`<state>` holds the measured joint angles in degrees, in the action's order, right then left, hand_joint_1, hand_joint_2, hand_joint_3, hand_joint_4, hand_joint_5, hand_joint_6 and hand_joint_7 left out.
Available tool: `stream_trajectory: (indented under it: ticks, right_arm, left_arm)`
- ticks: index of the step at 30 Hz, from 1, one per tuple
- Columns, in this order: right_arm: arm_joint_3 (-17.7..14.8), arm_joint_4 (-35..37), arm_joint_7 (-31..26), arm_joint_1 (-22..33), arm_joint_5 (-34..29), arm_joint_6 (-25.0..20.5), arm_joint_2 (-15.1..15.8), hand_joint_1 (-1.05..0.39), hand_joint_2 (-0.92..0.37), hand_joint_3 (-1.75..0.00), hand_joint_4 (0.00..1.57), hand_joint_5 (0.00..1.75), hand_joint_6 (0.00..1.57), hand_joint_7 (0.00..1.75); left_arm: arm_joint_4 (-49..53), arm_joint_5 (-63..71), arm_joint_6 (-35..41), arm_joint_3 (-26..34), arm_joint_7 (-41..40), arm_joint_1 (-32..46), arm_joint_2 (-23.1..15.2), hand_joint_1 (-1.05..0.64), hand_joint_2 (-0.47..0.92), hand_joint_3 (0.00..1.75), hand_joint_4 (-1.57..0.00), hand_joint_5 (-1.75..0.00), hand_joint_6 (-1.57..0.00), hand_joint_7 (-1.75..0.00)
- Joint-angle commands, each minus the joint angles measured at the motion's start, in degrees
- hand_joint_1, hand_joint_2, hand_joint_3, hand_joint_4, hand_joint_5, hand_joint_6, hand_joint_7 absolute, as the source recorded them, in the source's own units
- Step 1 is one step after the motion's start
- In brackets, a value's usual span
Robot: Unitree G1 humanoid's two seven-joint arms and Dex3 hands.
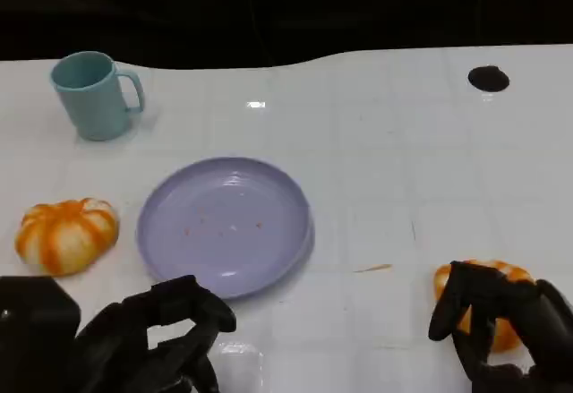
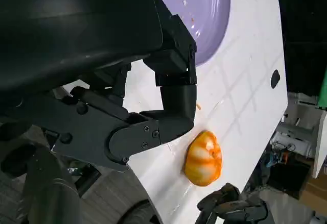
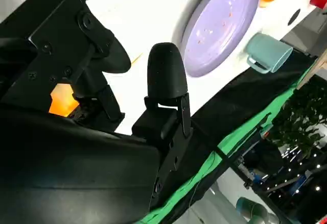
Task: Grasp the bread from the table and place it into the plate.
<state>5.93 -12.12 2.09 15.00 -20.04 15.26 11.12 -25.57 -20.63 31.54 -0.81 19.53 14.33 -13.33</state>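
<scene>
An orange-and-white bread [image 1: 506,337] lies on the white table at the front right. My right hand [image 1: 528,312] hangs over it, fingers nearly closed, not holding it. The left wrist view shows this bread [image 2: 203,157] resting free on the table with the right hand [image 2: 230,206] just beside it. The right wrist view shows a patch of the bread [image 3: 62,100] behind the fingers. The lilac plate [image 1: 224,227] sits mid-table and holds only crumbs. My left hand [image 1: 152,335] is at the front left, fingers curled in, holding nothing.
A second orange-and-white bread [image 1: 67,234] lies left of the plate. A teal mug [image 1: 94,96] stands at the back left. A small black spot [image 1: 488,78] marks the far right of the table. Bare table lies between the plate and the right bread.
</scene>
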Motion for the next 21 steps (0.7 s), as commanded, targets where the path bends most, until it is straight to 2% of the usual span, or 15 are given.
stream_trajectory:
  ticks: [1, 4, 5, 6, 10, 13, 14, 16, 21]
  right_arm:
    - [-1.02, -2.53, -0.61, 0.03, -2.78, -1.31, 1.39, 0.05, -0.30, -1.29, 0.85, 1.68, 0.86, 1.05]
    - [-1.07, -3.91, -1.26, -0.09, -6.67, -1.65, 2.23, 0.03, -0.31, -1.15, 0.83, 1.53, 0.90, 0.86]
    - [-1.03, -4.29, -1.86, -0.12, -8.72, -1.36, 2.72, -0.01, -0.30, -1.08, 0.84, 1.36, 0.92, 0.78]
    - [-0.97, -4.64, -2.79, -0.21, -11.08, -0.82, 3.24, -0.03, -0.31, -1.04, 0.86, 1.26, 0.94, 0.71]
    - [-0.51, -7.42, -4.48, -0.48, -21.01, -1.80, 5.46, -0.13, -0.30, -0.92, 0.80, 1.16, 0.96, 0.49]
    - [-0.43, -10.33, -2.28, -0.36, -27.26, -4.82, 6.96, -0.23, -0.46, -0.61, 0.72, 1.01, 0.94, 0.29]
    - [-0.43, -11.34, -1.10, -0.30, -28.88, -5.91, 7.47, -0.28, -0.57, -0.41, 0.68, 0.89, 0.91, 0.20]
    - [-0.47, -13.59, 1.17, -0.27, -31.82, -7.62, 8.52, -0.34, -0.70, -0.17, 0.63, 0.71, 0.87, 0.09]
    - [-0.43, -18.72, 8.23, -0.33, -35.74, -11.08, 10.25, -0.46, -0.78, -0.04, 0.43, 0.48, 0.68, 0.00]
  left_arm:
    - [-0.38, 0.04, -0.36, 0.27, 0.08, 0.26, -0.55, -0.36, 0.85, 0.66, -0.69, -1.75, -0.63, -1.41]
    - [-0.36, 0.06, -0.27, 0.26, 0.01, 0.26, -0.55, -0.36, 0.85, 0.66, -0.69, -1.75, -0.63, -1.41]
    - [-0.33, 0.19, -0.35, 0.19, -0.01, 0.26, -0.57, -0.36, 0.85, 0.66, -0.69, -1.75, -0.63, -1.41]
    - [-0.31, 0.23, -0.44, 0.16, 0.01, 0.28, -0.57, -0.36, 0.85, 0.66, -0.70, -1.75, -0.63, -1.41]
    - [-0.31, -0.09, -0.21, 0.33, 0.05, 0.29, -0.48, -0.36, 0.85, 0.66, -0.70, -1.75, -0.63, -1.41]
    - [-0.24, -0.22, -0.01, 0.42, -0.02, 0.25, -0.42, -0.37, 0.84, 0.65, -0.70, -1.75, -0.63, -1.41]
    - [-0.18, -0.19, -0.01, 0.39, -0.02, 0.24, -0.41, -0.38, 0.84, 0.65, -0.70, -1.75, -0.63, -1.40]
    - [0.05, -0.07, -0.32, 0.31, 0.04, 0.26, -0.34, -0.38, 0.85, 0.65, -0.70, -1.75, -0.64, -1.40]
    - [0.33, 0.02, -0.43, 0.26, 0.12, 0.20, -0.34, -0.38, 0.85, 0.65, -0.70, -1.75, -0.64, -1.39]
